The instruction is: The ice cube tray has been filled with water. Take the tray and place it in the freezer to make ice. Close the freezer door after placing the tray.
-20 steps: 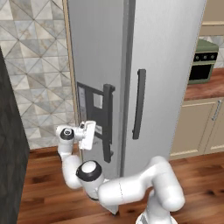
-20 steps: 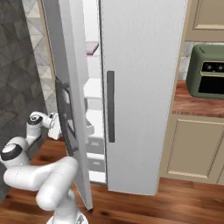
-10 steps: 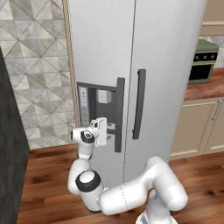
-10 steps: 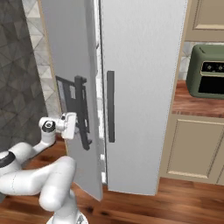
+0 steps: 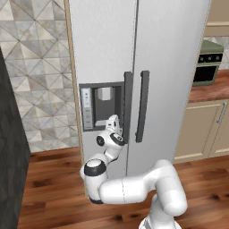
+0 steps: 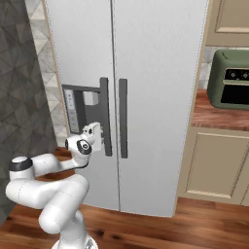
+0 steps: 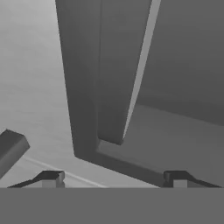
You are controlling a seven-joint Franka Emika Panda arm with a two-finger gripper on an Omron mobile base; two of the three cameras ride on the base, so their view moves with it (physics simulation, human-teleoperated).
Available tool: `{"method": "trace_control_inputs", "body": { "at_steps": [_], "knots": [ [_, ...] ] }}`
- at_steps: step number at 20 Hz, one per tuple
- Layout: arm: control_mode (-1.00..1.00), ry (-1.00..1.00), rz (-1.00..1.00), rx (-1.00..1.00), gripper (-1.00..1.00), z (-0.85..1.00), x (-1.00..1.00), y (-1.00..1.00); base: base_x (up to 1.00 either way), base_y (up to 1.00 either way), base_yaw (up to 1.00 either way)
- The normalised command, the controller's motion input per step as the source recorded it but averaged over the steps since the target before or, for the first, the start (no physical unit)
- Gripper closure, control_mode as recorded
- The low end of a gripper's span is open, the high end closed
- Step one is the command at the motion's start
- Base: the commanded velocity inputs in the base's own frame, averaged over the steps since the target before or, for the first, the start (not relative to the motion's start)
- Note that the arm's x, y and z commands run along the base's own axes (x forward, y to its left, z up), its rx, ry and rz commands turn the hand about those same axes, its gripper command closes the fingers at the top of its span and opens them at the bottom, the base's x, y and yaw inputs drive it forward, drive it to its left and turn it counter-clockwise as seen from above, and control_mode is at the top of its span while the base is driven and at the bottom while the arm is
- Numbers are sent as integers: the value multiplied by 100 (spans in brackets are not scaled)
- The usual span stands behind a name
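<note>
**A:** The ice cube tray — where is it? I see it nowhere outside the fridge.

**B:** Nor can I; judging by the shut front, it is probably inside the freezer, though that can't be confirmed.

**A:** Nearest first, then. The fingers [image 5: 114,121]?

**B:** Apart, holding nothing, pressed close to the freezer door [image 5: 100,49] at its dispenser panel [image 5: 100,105], just at nine o'clock of the door's dark bar handle [image 5: 128,107].

**A:** And the door itself?

**B:** It looks flush with the right door [image 6: 158,78] — no gap shows. Farther off at three o'clock stands the green oven [image 6: 229,79] on the tabletop [image 6: 221,117].

**A:** So what's left?

**B:** Little, I judge: drawing the arm back.
</note>
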Motion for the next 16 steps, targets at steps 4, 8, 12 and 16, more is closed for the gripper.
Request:
{"method": "trace_control_inputs", "body": {
  "at_steps": [4,8,12,16],
  "knots": [
    [-100,24,39,14,-100,0,100,-56,0,0,0],
    [-100,39,30,14,-100,2,98,-35,0,0,0],
    [-100,42,19,8,-100,14,53,-9,0,0,0],
    [-100,40,14,4,-100,22,11,0,0,0,0]
  ]
}}
